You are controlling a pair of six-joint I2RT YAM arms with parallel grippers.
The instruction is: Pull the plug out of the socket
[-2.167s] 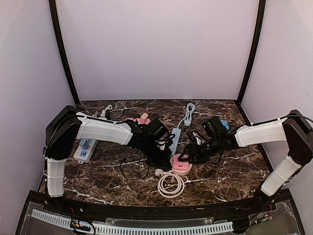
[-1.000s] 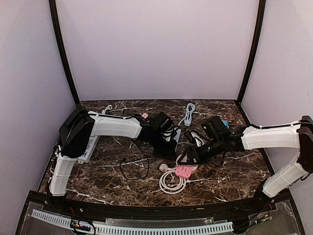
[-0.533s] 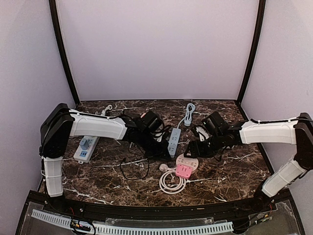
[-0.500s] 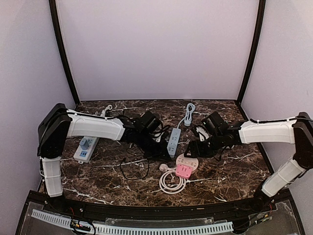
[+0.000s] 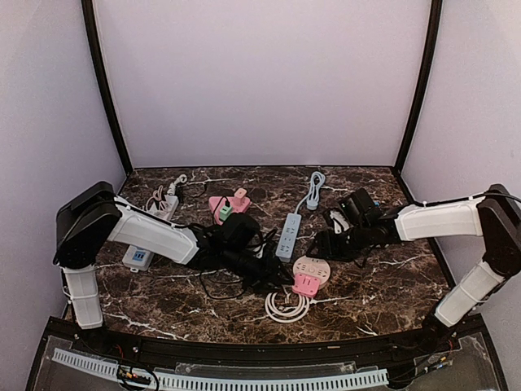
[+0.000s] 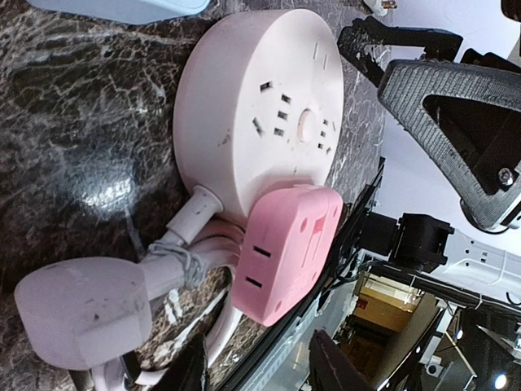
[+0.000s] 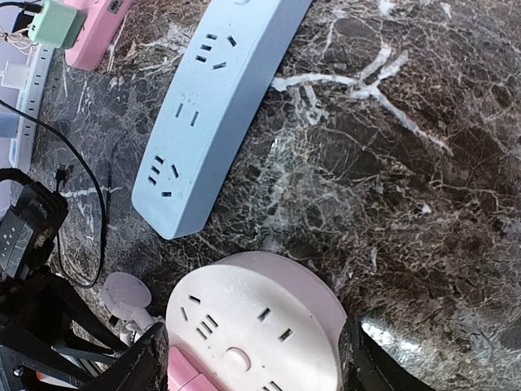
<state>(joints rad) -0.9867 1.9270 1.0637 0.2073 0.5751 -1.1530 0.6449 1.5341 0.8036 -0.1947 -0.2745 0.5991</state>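
The round white socket (image 5: 313, 266) lies flat on the marble table (image 5: 391, 285), slots up, about midway between my two arms. The pink plug (image 5: 303, 284) sits on its near rim, not yet pulled off. Its long axis runs outward from the socket's face toward the table's near edge, leaning a little left.

My left pincer (image 6: 259, 373) is just left of the plug, fingers spread with nothing between them. My right pincer (image 7: 248, 366) hangs over the socket's far side, spread wide, one finger either side of the disc. I cannot tell whether they touch it.

The coiled white cable (image 5: 285, 308) crowds the near-left side, and a white plug head (image 6: 81, 314) lies beside the pink one. The blue power strip (image 5: 286, 236) lies behind the socket. Open marble stretches to the socket's right, toward that edge.
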